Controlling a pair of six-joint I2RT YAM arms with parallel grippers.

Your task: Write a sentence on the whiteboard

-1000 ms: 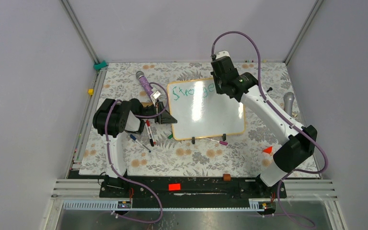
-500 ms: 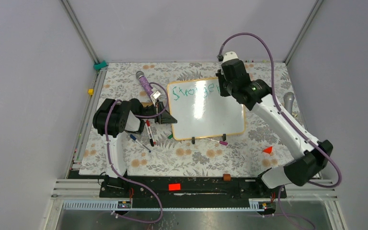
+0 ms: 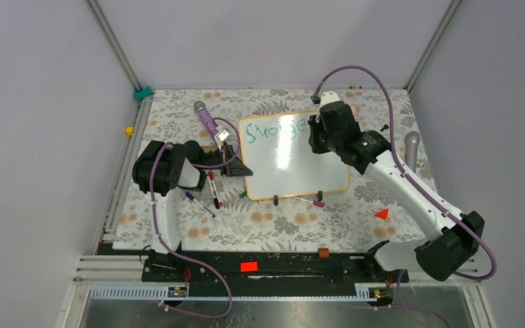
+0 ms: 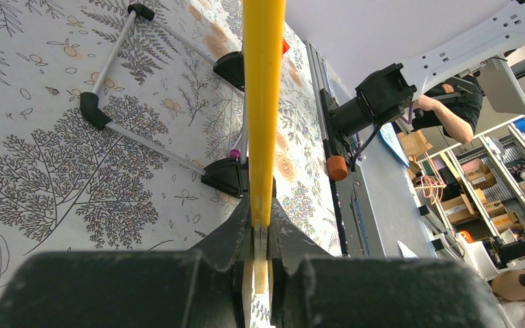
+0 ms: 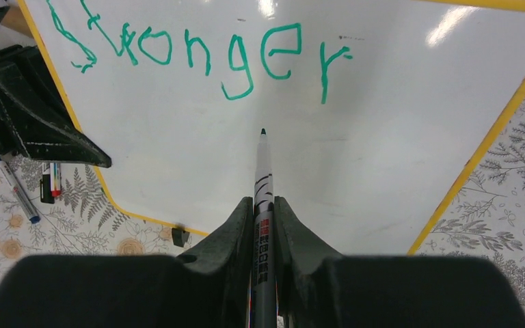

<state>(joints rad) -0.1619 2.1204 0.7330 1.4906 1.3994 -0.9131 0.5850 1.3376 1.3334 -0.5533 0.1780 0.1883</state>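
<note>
On the floral table [image 3: 178,225], the whiteboard [image 3: 294,167] sat centrally, left edge pinched in the left gripper [image 4: 260,229]; the right gripper [image 5: 264,205], clamped on a marker [image 5: 262,164], pointed it lengthwise at bare board just below the sentence [image 5: 205,55], which read only "Stronger".

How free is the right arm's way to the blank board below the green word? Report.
Probably free: the right pincer, shut on the marker, points at bare whiteboard under the unfinished sentence, with nothing between. Whether the tip touches is unclear.
</note>
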